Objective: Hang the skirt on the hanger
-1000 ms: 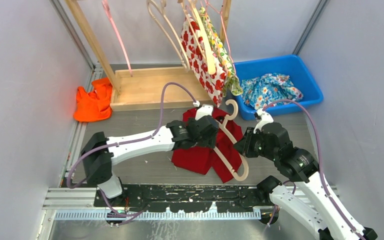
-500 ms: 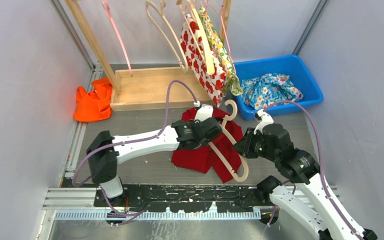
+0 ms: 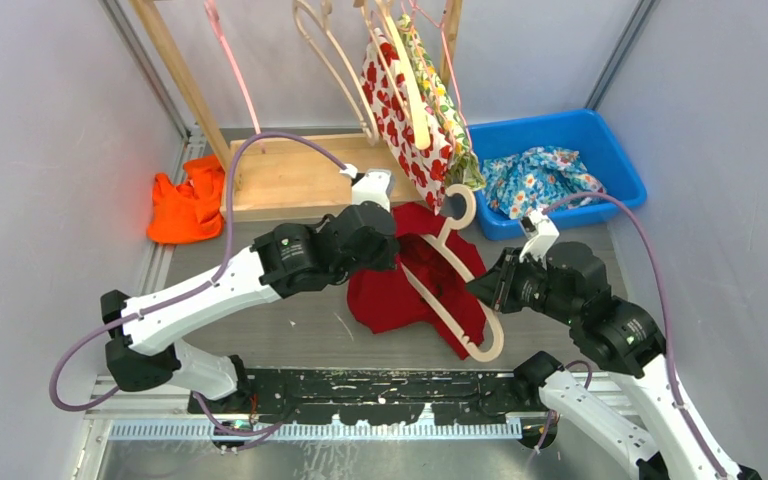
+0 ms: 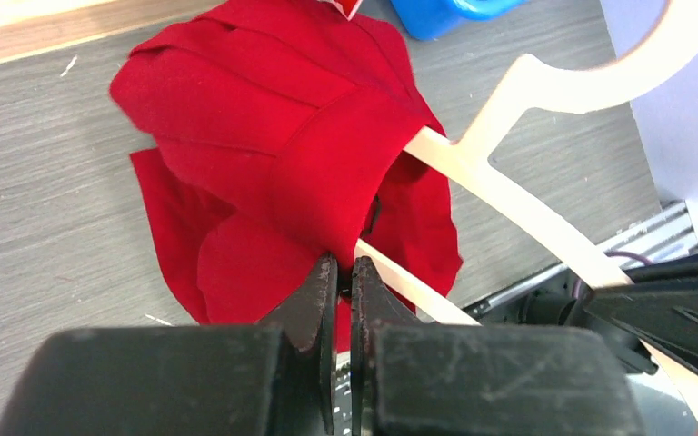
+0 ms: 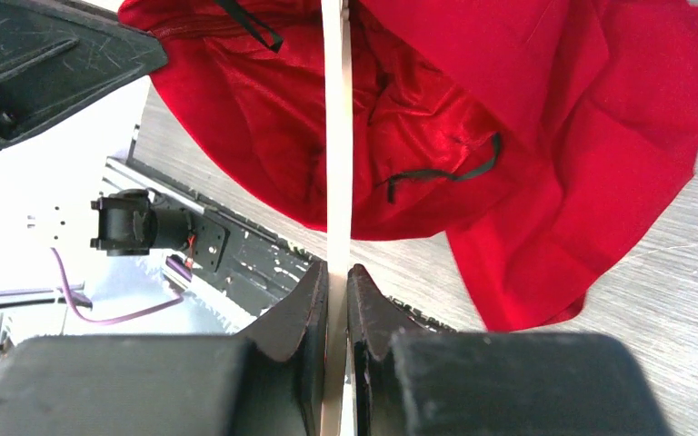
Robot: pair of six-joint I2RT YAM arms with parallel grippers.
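The red skirt (image 3: 400, 290) lies bunched on the grey table, and its top edge is pulled up. My left gripper (image 3: 392, 245) is shut on that edge (image 4: 344, 265), so the skirt (image 4: 264, 136) hangs from the fingertips. The pale wooden hanger (image 3: 487, 345) runs slantwise through the cloth, hook (image 3: 457, 205) toward the rack. One hanger arm (image 4: 527, 213) comes out of the skirt's opening. My right gripper (image 3: 488, 290) is shut on the hanger's upper bar (image 5: 336, 136), the jaws (image 5: 337, 270) clamping the thin wood. The skirt (image 5: 554, 136) drapes on both sides of that bar.
A wooden rack base (image 3: 290, 180) stands behind, with floral garments (image 3: 410, 110) and bare hangers (image 3: 330, 50) hanging above. A blue bin (image 3: 570, 135) with floral cloth (image 3: 540, 180) sits at the back right. Orange cloth (image 3: 188, 205) lies at the left wall. A black rail (image 3: 360, 390) borders the near edge.
My left gripper closed on the skirt's edge, then rose and drew back toward the rack, lifting the cloth. The hanger shifted slightly with it; the right gripper kept its hold.
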